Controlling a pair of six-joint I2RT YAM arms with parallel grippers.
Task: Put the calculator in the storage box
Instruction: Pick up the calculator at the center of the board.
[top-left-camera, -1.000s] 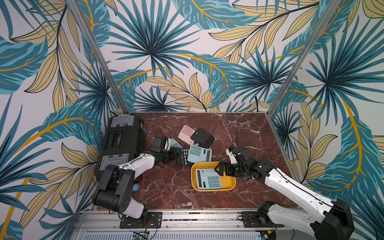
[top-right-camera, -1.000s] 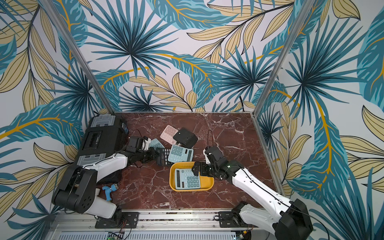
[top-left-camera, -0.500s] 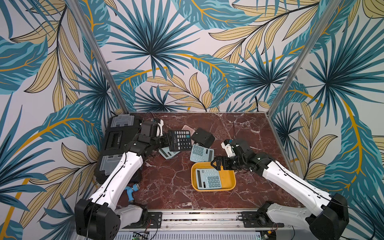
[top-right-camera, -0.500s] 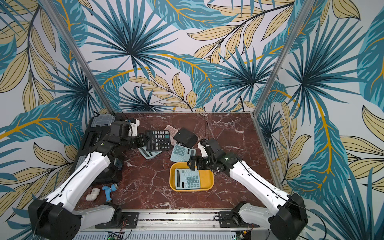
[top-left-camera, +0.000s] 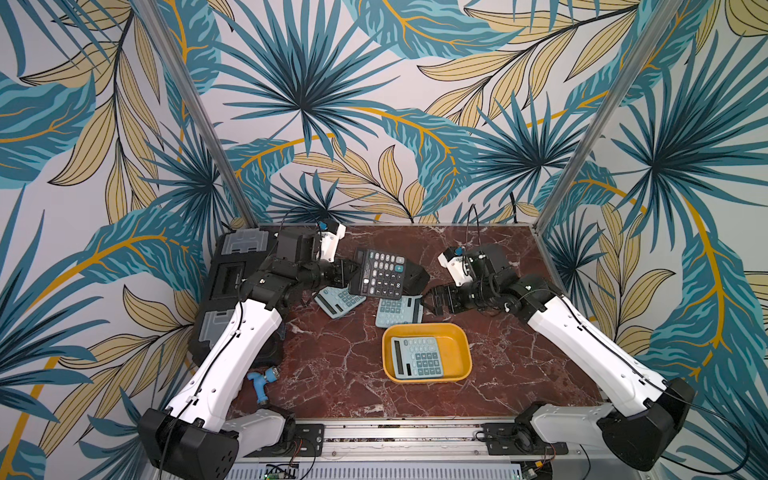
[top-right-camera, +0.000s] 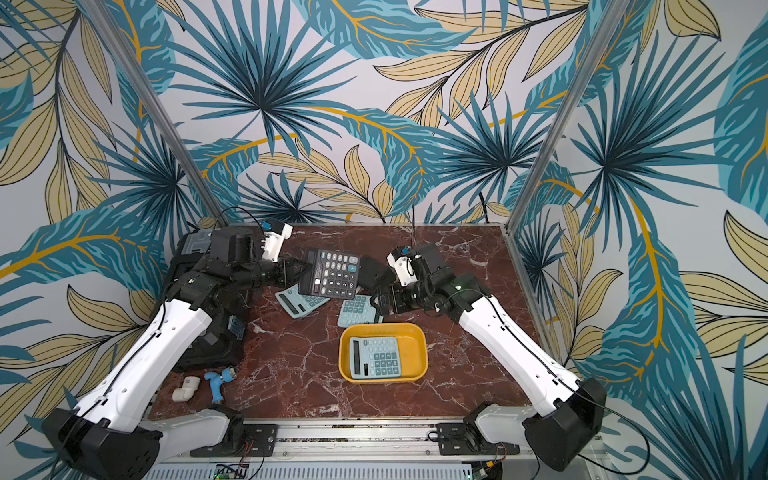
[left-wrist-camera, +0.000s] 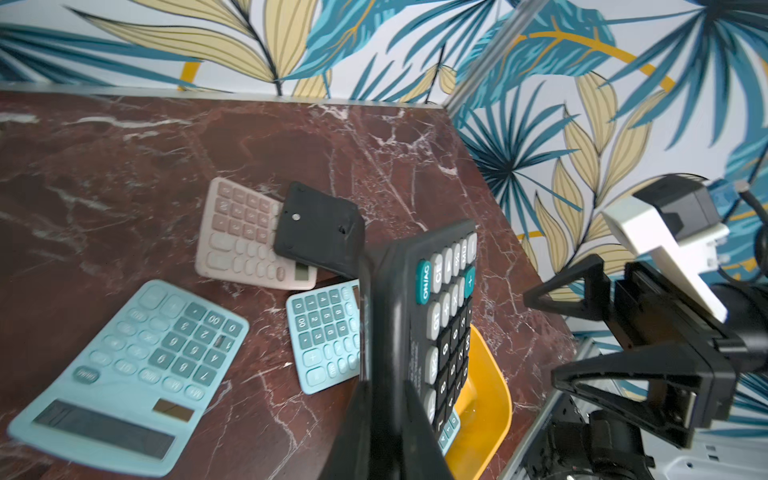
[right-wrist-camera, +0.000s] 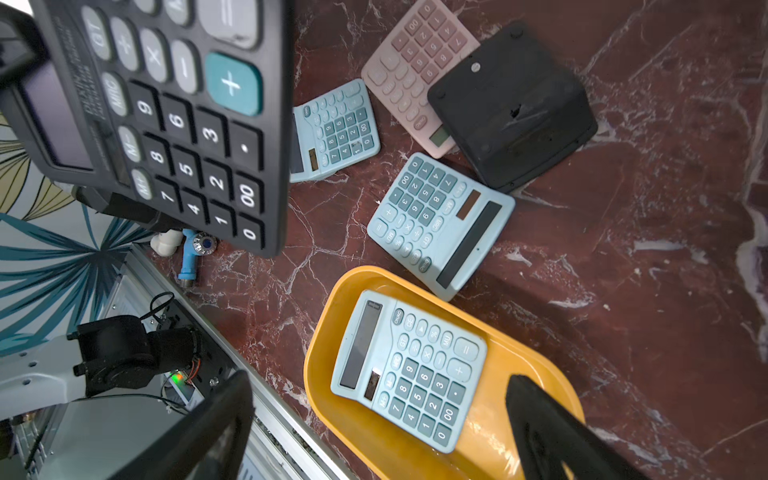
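Note:
My left gripper (top-left-camera: 351, 272) (left-wrist-camera: 384, 386) is shut on one edge of a black calculator (top-left-camera: 380, 274) (top-right-camera: 330, 274) (right-wrist-camera: 166, 116). It holds the calculator tilted in the air over the back middle of the table. The yellow storage box (top-left-camera: 461, 336) (top-right-camera: 415, 332) (right-wrist-camera: 324, 332) sits front of centre. A light-blue calculator (top-left-camera: 417, 357) (right-wrist-camera: 409, 370) lies flat inside it. My right gripper (top-left-camera: 430, 301) (right-wrist-camera: 378, 376) hangs open and holds nothing. It is just behind the box and to the right of the held calculator.
Two light-blue calculators (top-left-camera: 338, 301) (top-left-camera: 399, 309) lie on the marble under and beside the held one. A pink calculator (left-wrist-camera: 245, 237) lies partly under a face-down black one (left-wrist-camera: 320, 232). A black toolbox (top-left-camera: 232, 291) stands at the left. A blue fitting (top-left-camera: 262, 382) and a white fitting (top-right-camera: 185, 388) lie front left.
My left arm has lifted the black calculator off the table and carried it up. My right gripper has drawn back from the box and risen, still open.

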